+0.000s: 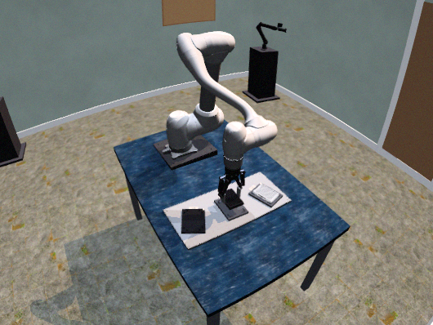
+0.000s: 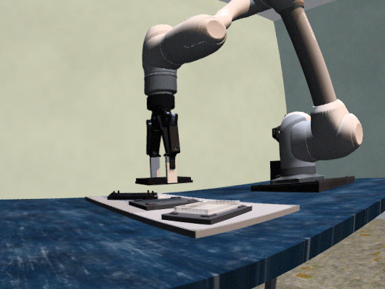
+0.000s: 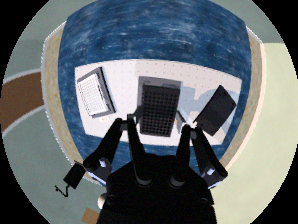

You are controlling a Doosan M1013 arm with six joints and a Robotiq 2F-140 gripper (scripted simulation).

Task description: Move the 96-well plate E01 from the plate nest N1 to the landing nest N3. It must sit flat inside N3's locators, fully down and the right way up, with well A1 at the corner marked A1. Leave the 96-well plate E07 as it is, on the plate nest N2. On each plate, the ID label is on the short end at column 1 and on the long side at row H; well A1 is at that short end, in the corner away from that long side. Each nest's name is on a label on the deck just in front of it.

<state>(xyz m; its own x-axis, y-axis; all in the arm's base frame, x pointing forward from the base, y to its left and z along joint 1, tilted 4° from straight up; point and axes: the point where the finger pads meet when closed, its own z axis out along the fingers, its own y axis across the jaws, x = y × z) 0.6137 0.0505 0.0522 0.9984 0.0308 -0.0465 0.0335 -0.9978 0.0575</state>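
Observation:
My gripper [image 1: 230, 191] is shut on a black 96-well plate [image 1: 233, 198] and holds it level, well above the deck. In the side view the gripper [image 2: 163, 173] grips the plate [image 2: 163, 180] across its width, above the middle nest [image 2: 164, 202]. In the wrist view the plate [image 3: 160, 106] sits between the fingers and covers the middle nest. The left nest [image 1: 193, 220] is empty and dark. A clear plate [image 1: 265, 193] lies on the right nest. The nest labels are too small to read.
The three nests stand in a row on a pale grey deck mat [image 1: 227, 208] on the blue table. The arm's base [image 1: 185, 151] is at the table's back. A black pedestal with a small arm [image 1: 262, 71] stands far off by the wall.

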